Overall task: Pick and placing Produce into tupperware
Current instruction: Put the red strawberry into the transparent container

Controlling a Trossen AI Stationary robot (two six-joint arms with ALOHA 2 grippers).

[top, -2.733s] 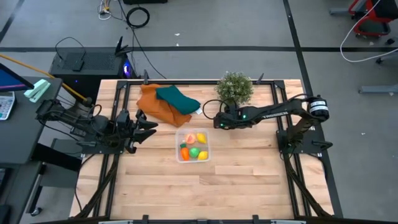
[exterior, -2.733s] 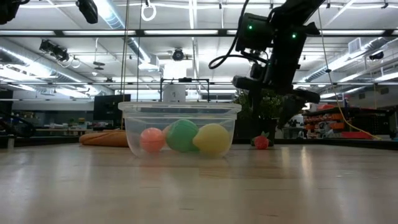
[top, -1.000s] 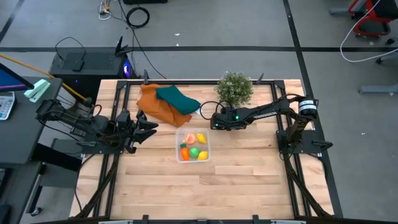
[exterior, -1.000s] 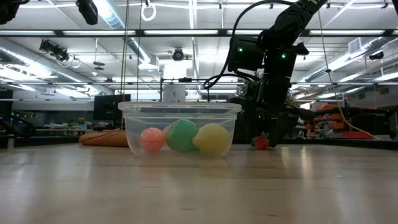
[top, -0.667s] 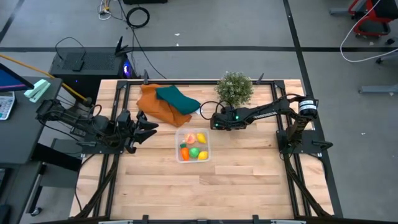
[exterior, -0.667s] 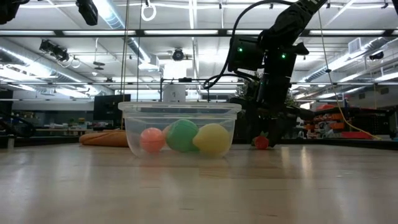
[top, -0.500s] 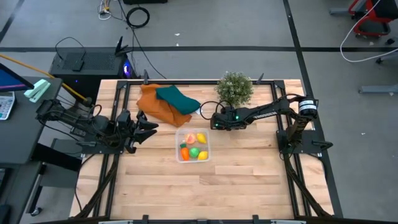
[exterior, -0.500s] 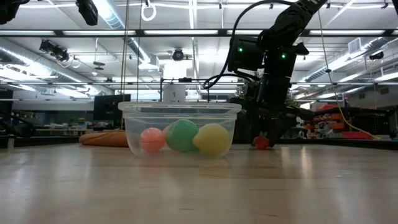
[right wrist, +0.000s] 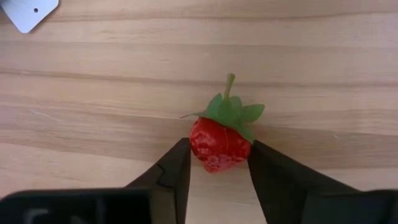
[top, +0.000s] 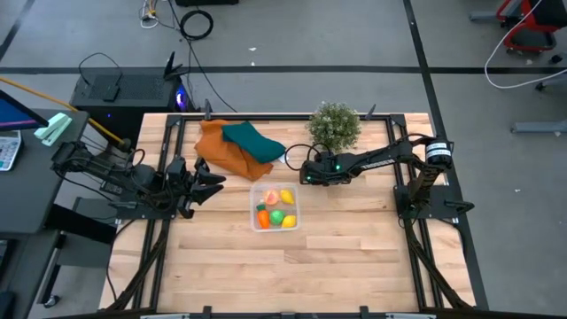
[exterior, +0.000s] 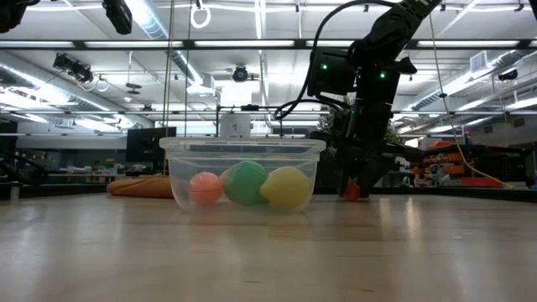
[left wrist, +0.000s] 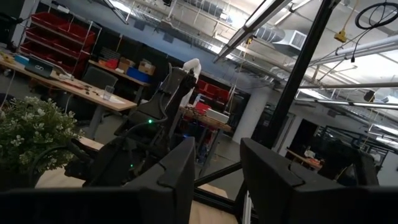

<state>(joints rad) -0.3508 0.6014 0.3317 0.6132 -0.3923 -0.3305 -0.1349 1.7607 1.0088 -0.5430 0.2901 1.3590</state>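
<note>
A red toy strawberry (right wrist: pixel 219 143) with green leaves lies on its side on the wood table, just right of the tupperware (top: pixel 253 208). My right gripper (right wrist: pixel 219 150) stands over it, shut on it; in the low view it (exterior: pixel 359 186) reaches down to the strawberry (exterior: pixel 351 192). The clear tub (exterior: pixel 180 168) holds several produce pieces, among them a peach one (exterior: pixel 205 187), a green one (exterior: pixel 246 182) and a yellow one (exterior: pixel 286 186). My left gripper (top: pixel 211 182) waits open at the table's left edge, nothing between its fingers (left wrist: pixel 180 168). My right gripper pinches the strawberry's red body (right wrist: pixel 205 149) between its two fingers, one on each side, at the end away from the leaves. The fingers come from above, pointing down. The strawberry lies on the table, its stem (right wrist: pixel 229 84) pointing away from the gripper.
A bushy potted plant (top: pixel 334 126) stands just behind my right gripper. Orange cloth (top: pixel 220 149) and teal cloth (top: pixel 252 139) lie at the far left of the tub. A white tag (right wrist: pixel 28 9) lies on the wood near the strawberry.
My right gripper has stayed over the strawberry and shut its fingers onto it. The strawberry has not left the table.
</note>
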